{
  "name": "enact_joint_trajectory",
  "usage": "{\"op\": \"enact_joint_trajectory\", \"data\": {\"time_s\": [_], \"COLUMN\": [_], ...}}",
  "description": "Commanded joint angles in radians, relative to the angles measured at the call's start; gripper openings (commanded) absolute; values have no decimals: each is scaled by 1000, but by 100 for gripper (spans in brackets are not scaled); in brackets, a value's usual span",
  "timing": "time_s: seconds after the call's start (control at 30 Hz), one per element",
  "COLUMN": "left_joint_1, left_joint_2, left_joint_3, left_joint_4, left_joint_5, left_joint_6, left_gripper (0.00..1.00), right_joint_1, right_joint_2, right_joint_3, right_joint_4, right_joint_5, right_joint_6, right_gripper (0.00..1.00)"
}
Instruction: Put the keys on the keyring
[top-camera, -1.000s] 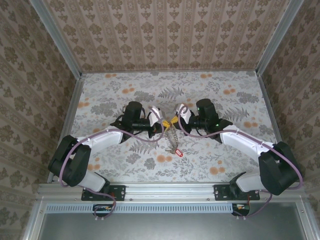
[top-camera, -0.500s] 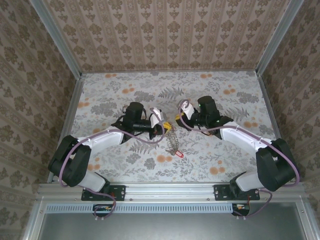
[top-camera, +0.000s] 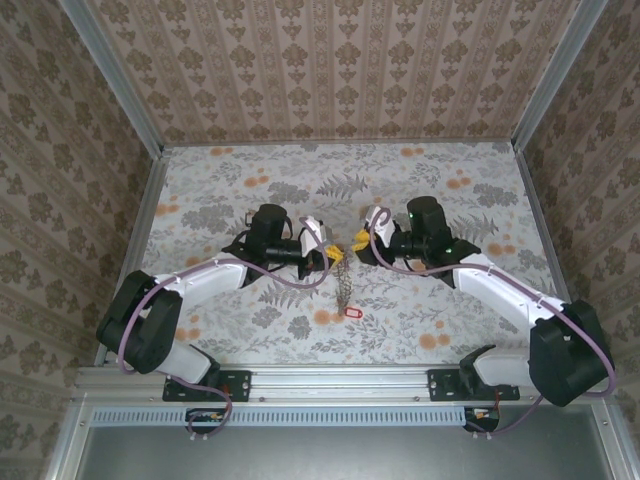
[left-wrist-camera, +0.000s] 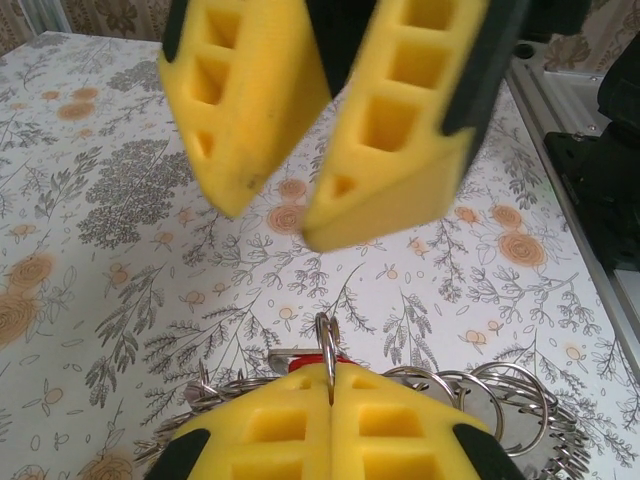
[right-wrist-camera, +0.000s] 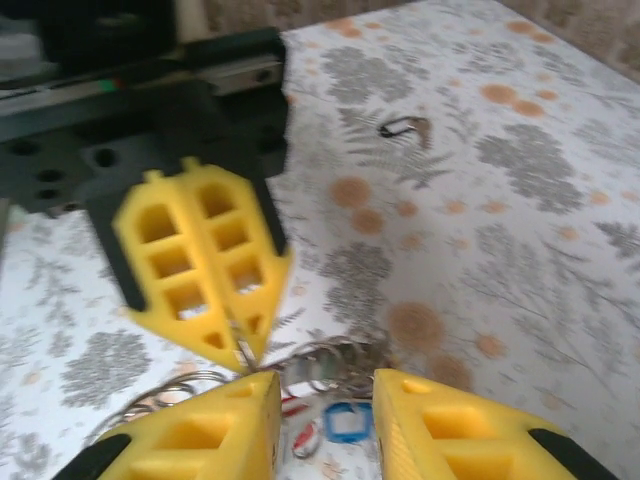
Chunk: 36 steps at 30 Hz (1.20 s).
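Two yellow-padded grippers are squaring off mid-table: the left gripper (top-camera: 333, 256) is clamping the big thin metal keyring (left-wrist-camera: 329, 350), its small grey keys (top-camera: 346, 295) trailing toward the floral-patterned table's (top-camera: 430, 320) near edge, while the right gripper (top-camera: 357, 243) is gaping open just to its right.

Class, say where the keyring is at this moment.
In the top view the keyring is held in the shut left gripper at the middle of the table, beside the open right gripper, its red tag toward the near edge.
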Motion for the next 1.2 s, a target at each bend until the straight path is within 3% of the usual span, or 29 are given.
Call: {"op": "enact_joint_trajectory", "data": {"time_s": [0.0,0.27,0.6,0.93,0.97,1.03,1.17], "left_joint_1": [-5,-6,-6,-7,-8,-9,-31], "left_joint_2": [-31,-28,-27,-30,-30,-30,-21], "left_joint_3": [25,40,49,46,48,60,117], "left_joint_4": [2,-22,-19,-11,-15,-60,-241], "left_joint_5": [64,87,94,103,97,68,3], "left_joint_6": [46,56,48,33,35,49,156], "left_gripper": [0,0,0,0,1,12,17], "right_joint_1": [-4,-3,-2,-1,-1,9,38], "right_joint_2": [19,64,105,124,120,103,71], "right_joint_3": [39,48,59,43,45,55,91], "right_joint_4": [-82,-43,-61,-31,-37,-78,-188], "right_joint_5": [-172,-142,-193,-163,-156,-135,-82], "right_joint_6": [-84,-157,-195,-187,-189,-219,-291], "right_gripper": [31,30,28,2,1,0,0]}}
